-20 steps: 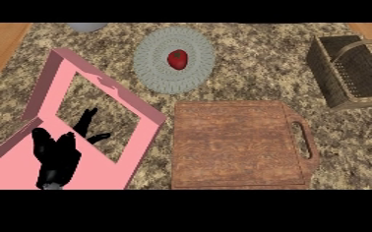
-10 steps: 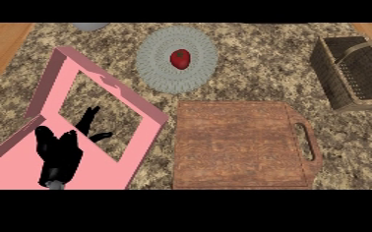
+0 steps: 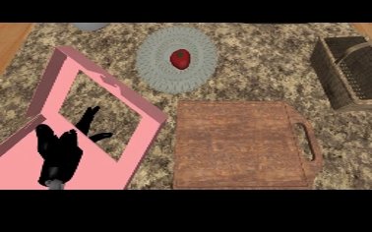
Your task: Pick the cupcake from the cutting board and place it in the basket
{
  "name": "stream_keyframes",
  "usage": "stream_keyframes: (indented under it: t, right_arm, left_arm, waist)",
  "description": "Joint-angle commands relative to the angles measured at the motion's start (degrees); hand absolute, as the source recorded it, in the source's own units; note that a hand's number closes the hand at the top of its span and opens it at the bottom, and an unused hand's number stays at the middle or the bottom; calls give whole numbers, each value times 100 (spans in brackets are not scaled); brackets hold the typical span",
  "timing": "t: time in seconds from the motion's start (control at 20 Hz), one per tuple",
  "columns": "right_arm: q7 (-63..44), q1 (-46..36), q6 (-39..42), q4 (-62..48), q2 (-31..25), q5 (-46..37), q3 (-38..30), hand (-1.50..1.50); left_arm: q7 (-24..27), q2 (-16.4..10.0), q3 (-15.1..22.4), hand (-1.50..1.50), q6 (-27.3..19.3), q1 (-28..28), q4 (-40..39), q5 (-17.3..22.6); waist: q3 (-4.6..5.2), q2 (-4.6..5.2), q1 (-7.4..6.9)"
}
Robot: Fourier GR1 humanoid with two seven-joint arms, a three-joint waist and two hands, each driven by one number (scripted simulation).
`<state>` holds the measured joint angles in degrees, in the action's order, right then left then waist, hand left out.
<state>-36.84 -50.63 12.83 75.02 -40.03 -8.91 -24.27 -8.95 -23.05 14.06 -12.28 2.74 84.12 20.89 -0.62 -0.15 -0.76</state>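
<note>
Head view, the only one. Brown wooden cutting board [image 3: 240, 145] lies low centre-right on the speckled stone counter [image 3: 276, 44], its cut-out handle [image 3: 311, 147] on the side towards the basket. The board's top is bare: no cupcake shows on it, nor anywhere else in view. The only small food item is a red, strawberry-like piece [image 3: 180, 59] in the middle of a round grey-blue woven plate [image 3: 156, 76], just beyond the board's far left corner. The dark wicker basket [image 3: 335, 78] sits at the right edge, beyond the board's far right corner and apart from it. The left hand [image 3: 59, 152] shows at lower left, over a flat pink box with a window cut-out [image 3: 145, 132]. Its black fingers are spread and pointing up, it holds nothing, and it looks at rest. The right hand does not show. A grey rounded object [image 3: 88, 26] is cut off at the top edge. Key relation: board and basket both lie to the right of the left hand, with the pink box's raised edge between. Judged from this layout, the right side is the nearer one for both pick and place. With the task's thing unseen, the pick has no visible target yet.
</note>
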Motion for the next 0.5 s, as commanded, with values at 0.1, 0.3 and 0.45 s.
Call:
stream_keyframes:
  t: [0.1,0.3,0.45]
  right_arm:
    - [880,235,70,-855,-127,35,-203,150]
    - [855,545,-225,-881,-688,-929,137,150]
    - [1589,837,56,-1105,-703,-926,297,150]
  left_arm:
    - [-14,-57,260,0,87,433,-498,-306]
    - [-190,-191,32,0,76,269,-457,-150]
    - [-230,-65,224,0,-28,523,-321,-218]
  waist:
    - [58,64,-19]
    - [62,70,9]
    - [55,60,-13]
